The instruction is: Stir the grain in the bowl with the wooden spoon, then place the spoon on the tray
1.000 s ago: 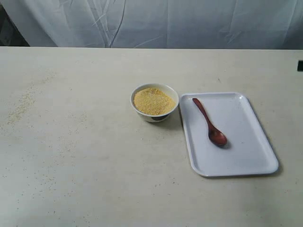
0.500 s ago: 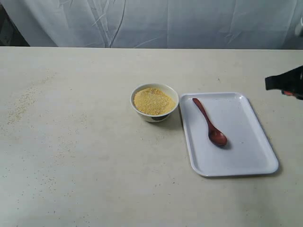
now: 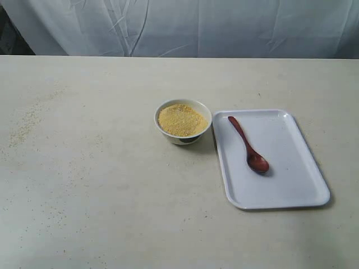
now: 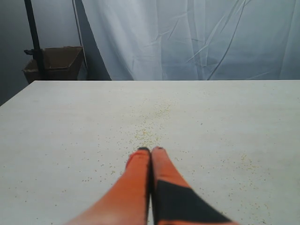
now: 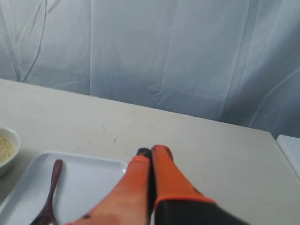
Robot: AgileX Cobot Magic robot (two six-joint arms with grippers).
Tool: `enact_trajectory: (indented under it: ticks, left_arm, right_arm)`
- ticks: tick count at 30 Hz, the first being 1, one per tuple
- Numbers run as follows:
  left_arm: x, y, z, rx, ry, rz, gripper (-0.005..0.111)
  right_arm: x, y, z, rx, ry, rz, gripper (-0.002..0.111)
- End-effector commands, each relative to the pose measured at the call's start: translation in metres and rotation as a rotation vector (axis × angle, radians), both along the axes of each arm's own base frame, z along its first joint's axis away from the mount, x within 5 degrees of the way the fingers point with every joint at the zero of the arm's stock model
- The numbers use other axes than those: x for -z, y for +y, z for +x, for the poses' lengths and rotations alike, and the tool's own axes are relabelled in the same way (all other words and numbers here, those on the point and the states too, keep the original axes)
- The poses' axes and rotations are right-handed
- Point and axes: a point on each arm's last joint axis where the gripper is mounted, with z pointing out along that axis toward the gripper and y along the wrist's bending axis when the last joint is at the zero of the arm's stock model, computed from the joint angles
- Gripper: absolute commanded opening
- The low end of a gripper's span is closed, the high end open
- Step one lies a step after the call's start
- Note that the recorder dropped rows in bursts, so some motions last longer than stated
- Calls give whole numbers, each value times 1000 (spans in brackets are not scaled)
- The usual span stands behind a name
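Note:
The small white bowl (image 3: 183, 120) stands mid-table, filled with a mound of yellow grain (image 3: 181, 120). Right beside it lies the white tray (image 3: 291, 185), and the dark reddish wooden spoon (image 3: 248, 145) rests on the tray with its head toward the near edge. Neither gripper appears in the exterior view. In the right wrist view my right gripper (image 5: 151, 151) is shut and empty, held high and drawn back from the tray, with the spoon (image 5: 50, 190) and the bowl (image 5: 7, 150) off to one side. My left gripper (image 4: 150, 150) is shut and empty above bare table.
Spilled grains (image 3: 25, 126) are scattered over the table's left part, and they also dot the surface ahead of the left gripper as spilled grains (image 4: 152, 124). A white curtain (image 3: 185, 25) hangs behind the table. A brown box (image 4: 54, 63) sits beyond the table's corner.
Half a second ago a dark arm part showed at the exterior view's right edge; it has withdrawn out of frame. Bowl, spoon and tray have not moved.

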Motion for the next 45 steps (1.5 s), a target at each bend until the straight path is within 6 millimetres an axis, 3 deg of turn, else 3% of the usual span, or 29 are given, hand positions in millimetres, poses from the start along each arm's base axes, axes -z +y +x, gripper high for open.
enact_trajectory:
  ticks: [1,5,15,28,32,35,41,45]
  left_arm:
    - [0,0,0,-2,-3,2,0]
    - [0,0,0,-2,-3,2,0]
    - [0,0,0,-2,-3,2,0]
    - [0,0,0,-2,-3,2,0]
    - [0,0,0,-2,-3,2,0]
    - [0,0,0,-2,-3,2,0]
    - [0,0,0,-2,-3,2,0]
    - [0,0,0,-2,-3,2,0]
  right_arm:
    - [23,-2,-19,4,51,-37,0]
    - [31,-3,-28,4,135,-15,0]
    - [31,-2,-30,2,136,-15,0]
    - [20,-3,-56,-20,-57,25,0]
    - [44,-3,-55,-20,-144,32,0]
    - [66,-2,-52,-19,-54,25,0]
    - [70,-2,-52,-14,-9,45,0]
    - [70,-2,-52,47,15,330,0]
